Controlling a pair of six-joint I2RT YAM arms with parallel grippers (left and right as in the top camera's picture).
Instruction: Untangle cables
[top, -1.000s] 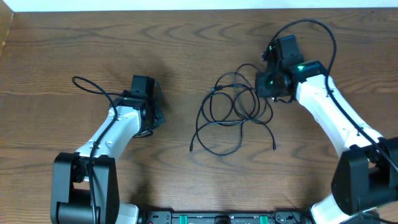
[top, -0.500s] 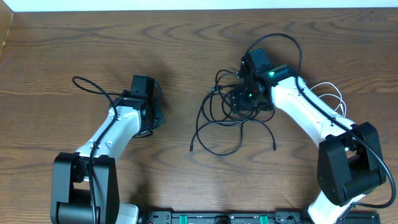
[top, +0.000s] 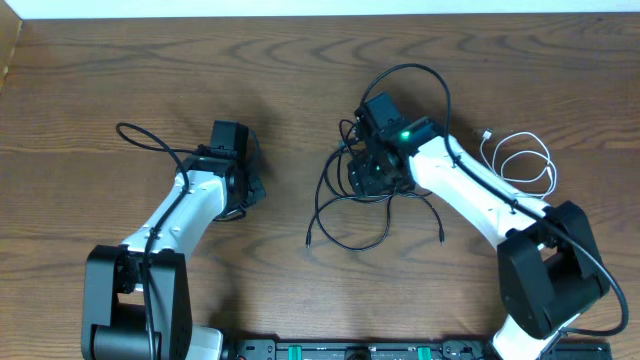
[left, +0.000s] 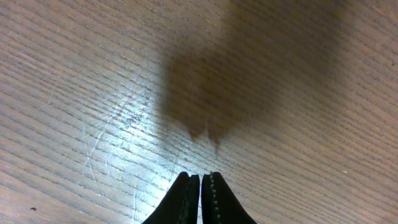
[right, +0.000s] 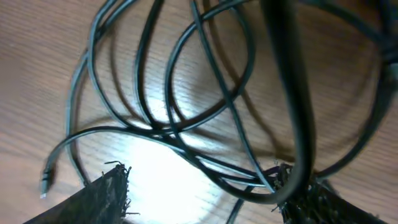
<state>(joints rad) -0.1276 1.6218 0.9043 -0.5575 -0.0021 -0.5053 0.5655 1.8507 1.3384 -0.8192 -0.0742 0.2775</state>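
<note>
A tangle of thin black cables (top: 350, 200) lies in loops at the table's middle, with plug ends at the lower left (top: 308, 241) and lower right (top: 441, 236). A white cable (top: 525, 160) lies coiled at the right. My right gripper (top: 372, 172) hovers over the black tangle. In the right wrist view it is open (right: 202, 186), with several black strands (right: 180, 134) running between its fingers. My left gripper (top: 247, 185) is shut and empty at the left, over bare wood in the left wrist view (left: 200, 180).
The left arm's own black cable (top: 150, 140) loops above the wood far left. The table's far edge (top: 320, 16) runs along the top.
My right arm has swung left from the tangle's right side to over its middle, uncovering the white cable at the right. The left arm has not moved.
</note>
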